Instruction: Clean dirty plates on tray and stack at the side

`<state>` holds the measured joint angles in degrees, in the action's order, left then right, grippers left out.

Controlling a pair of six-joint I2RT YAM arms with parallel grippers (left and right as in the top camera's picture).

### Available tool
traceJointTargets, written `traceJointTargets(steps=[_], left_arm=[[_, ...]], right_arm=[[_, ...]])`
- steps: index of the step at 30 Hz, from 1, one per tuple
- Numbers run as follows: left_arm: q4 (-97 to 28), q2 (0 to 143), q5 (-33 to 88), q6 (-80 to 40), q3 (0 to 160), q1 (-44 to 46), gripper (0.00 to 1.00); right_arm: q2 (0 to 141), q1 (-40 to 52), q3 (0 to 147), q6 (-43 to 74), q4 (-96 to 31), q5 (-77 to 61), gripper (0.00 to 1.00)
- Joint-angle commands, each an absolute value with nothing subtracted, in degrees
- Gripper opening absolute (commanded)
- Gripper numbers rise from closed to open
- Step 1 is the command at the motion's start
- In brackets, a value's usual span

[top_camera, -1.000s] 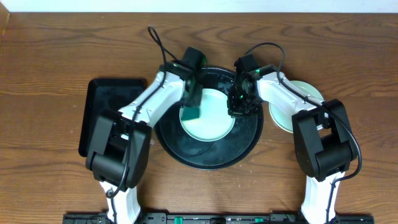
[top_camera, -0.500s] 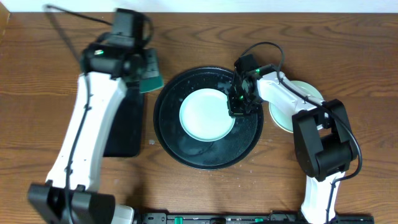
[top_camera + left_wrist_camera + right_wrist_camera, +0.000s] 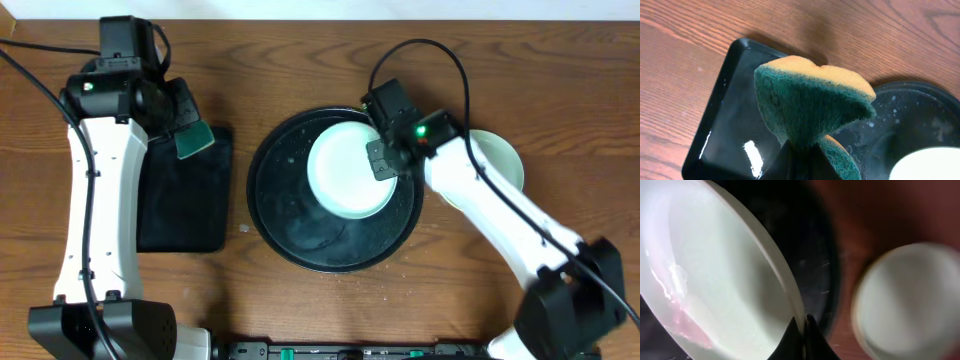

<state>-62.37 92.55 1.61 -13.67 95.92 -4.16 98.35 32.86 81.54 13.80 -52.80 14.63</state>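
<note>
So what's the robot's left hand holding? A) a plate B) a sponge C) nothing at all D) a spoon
B: the left gripper is pinched shut on a green and yellow sponge over the rectangular black tray; the plate is in the right gripper.

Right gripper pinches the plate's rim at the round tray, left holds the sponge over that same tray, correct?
Not quite: the left gripper holds the sponge over the rectangular tray, beside the round tray, as overhead shows. The right gripper does pinch the plate by its rim.
</note>
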Motion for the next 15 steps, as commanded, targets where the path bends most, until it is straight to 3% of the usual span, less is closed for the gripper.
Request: traceJointTargets(steps=[1, 6, 15], left_arm=[[-62.4, 92.9, 2.4, -14.2, 95.8, -4.6, 0.07], [-63.0, 93.5, 2.4, -14.2, 95.8, -4.6, 0.08], [-63.0, 93.6, 2.4, -14.2, 95.8, -4.6, 0.07]], right_arm=[[93.9, 38.0, 81.8, 12.5, -52.7, 35.9, 0.01], [91.1, 46.0, 81.8, 9.5, -52.7, 55.4, 0.01], [91.0, 53.9, 81.8, 9.1, -51.2, 76.5, 0.01]])
